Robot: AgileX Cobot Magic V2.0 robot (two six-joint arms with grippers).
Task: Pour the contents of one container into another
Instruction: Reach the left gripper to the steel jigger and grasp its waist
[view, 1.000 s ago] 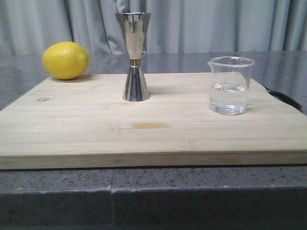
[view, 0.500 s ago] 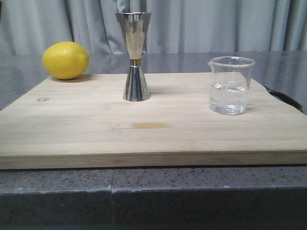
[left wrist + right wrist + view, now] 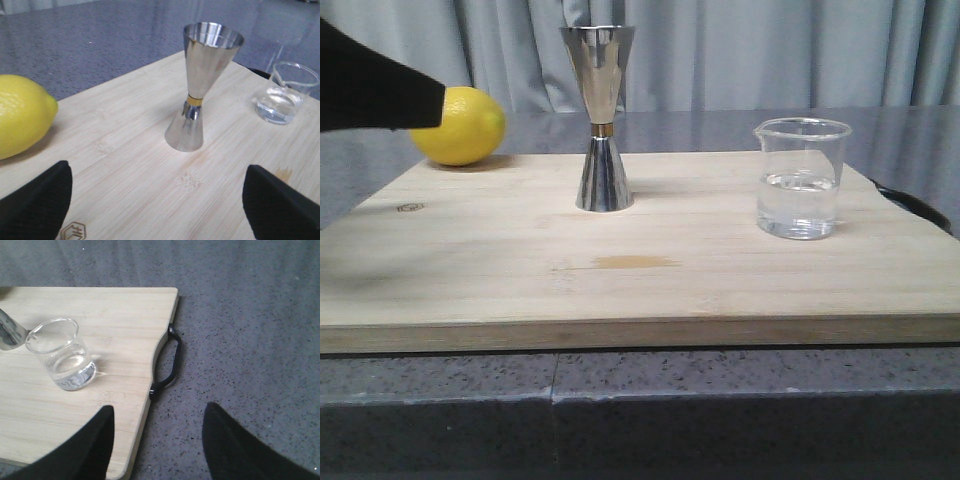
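Note:
The clear glass beaker (image 3: 801,180), about half full of clear liquid, stands on the right of the wooden board (image 3: 650,285). The steel jigger (image 3: 601,120) with its gold waist band stands upright at the board's back middle. In the left wrist view my left gripper (image 3: 156,172) is open and holds nothing, with the jigger (image 3: 197,85) ahead and the beaker (image 3: 282,97) beyond. My right gripper (image 3: 160,410) is open over the board's right edge, apart from the beaker (image 3: 62,355). The front view shows only a black finger (image 3: 390,95) at far left.
A yellow lemon (image 3: 460,125) lies at the board's back left corner, partly behind the black finger. A black handle (image 3: 170,360) sticks out from the board's right side. The board rests on a grey speckled counter (image 3: 250,330). A grey curtain (image 3: 770,50) hangs behind.
A black part of my left gripper has come into the front view from the upper left, in front of the lemon. Beaker, jigger and lemon have not moved.

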